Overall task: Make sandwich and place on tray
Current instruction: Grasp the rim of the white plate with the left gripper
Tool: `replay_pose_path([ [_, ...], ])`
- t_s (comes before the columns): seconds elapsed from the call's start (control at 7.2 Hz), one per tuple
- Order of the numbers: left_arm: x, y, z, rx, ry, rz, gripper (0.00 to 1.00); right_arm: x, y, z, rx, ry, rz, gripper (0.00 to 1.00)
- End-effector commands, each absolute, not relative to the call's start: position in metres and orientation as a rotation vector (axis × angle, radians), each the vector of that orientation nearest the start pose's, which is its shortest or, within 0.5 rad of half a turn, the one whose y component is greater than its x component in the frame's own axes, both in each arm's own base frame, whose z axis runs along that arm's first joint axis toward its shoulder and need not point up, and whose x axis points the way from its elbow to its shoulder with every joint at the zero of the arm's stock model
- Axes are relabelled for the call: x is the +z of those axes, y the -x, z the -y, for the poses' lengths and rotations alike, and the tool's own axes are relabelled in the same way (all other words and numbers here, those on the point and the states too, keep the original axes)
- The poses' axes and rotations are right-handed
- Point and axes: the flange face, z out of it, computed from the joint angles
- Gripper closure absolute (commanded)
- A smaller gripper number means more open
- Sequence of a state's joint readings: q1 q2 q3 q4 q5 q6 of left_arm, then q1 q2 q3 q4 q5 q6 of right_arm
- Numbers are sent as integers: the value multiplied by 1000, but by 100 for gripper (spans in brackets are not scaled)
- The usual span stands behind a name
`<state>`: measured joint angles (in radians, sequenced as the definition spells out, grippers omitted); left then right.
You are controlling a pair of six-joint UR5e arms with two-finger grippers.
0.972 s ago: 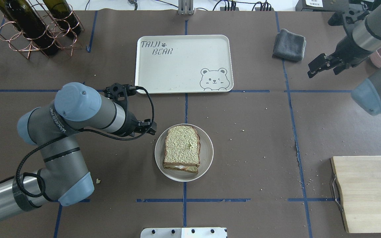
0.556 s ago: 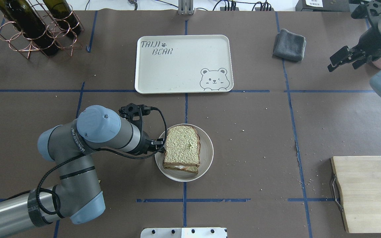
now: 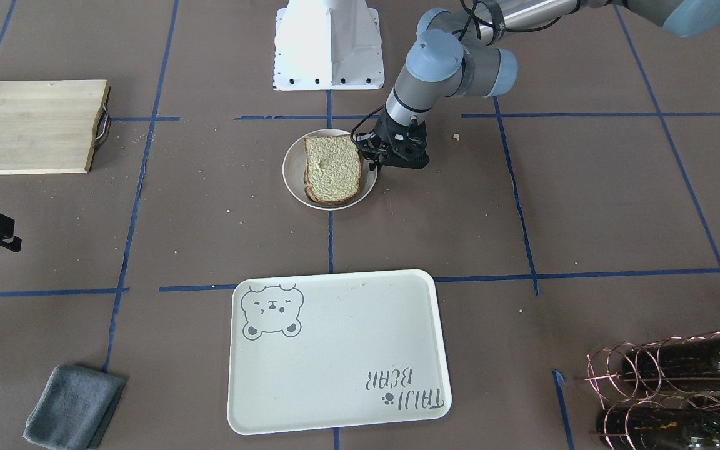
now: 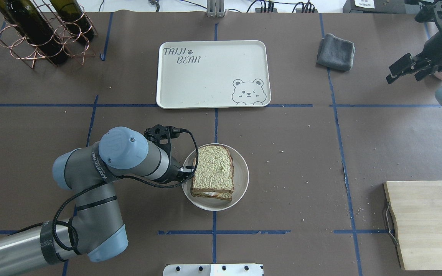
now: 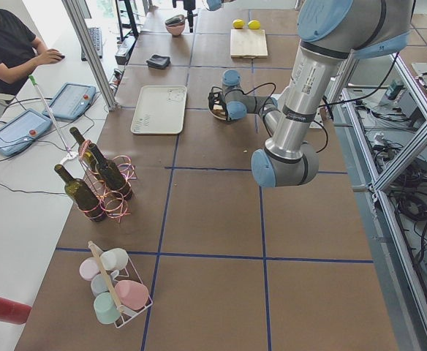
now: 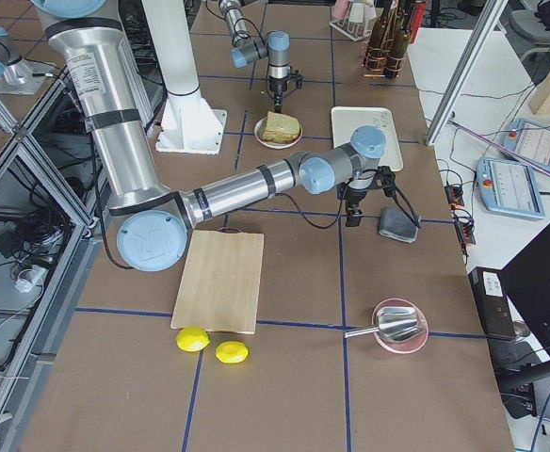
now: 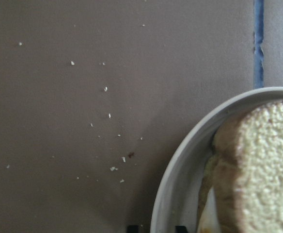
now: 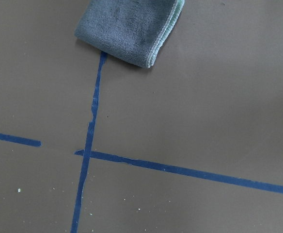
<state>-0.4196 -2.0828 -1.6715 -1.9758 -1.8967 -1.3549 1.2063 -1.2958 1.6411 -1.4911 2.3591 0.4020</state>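
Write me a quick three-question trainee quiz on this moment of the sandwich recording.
1. True or false: the sandwich already lies on the tray.
2. Which gripper is at the rim of the plate? A left, B right, C neither.
3. Name the soft item lying on the table nearest the right gripper.

Key:
1. False. It sits on the plate, and the tray holds nothing.
2. A. The left gripper has its closing fingers either side of the rim.
3. The grey cloth.
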Motion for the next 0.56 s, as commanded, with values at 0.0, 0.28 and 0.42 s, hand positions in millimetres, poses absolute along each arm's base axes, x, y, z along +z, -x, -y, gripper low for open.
replay_pose_path([
  [0.0,274,-568,364,-18,-34,-1060,86,462,153,588,-126,-86,870,0],
  [0.28,274,-575,367,-18,-35,-1057,93,464,151,587,-123,-84,869,0],
  [0.42,270,-574,366,-17,-38,-1063,100,464,151,587,-123,-84,869,0],
])
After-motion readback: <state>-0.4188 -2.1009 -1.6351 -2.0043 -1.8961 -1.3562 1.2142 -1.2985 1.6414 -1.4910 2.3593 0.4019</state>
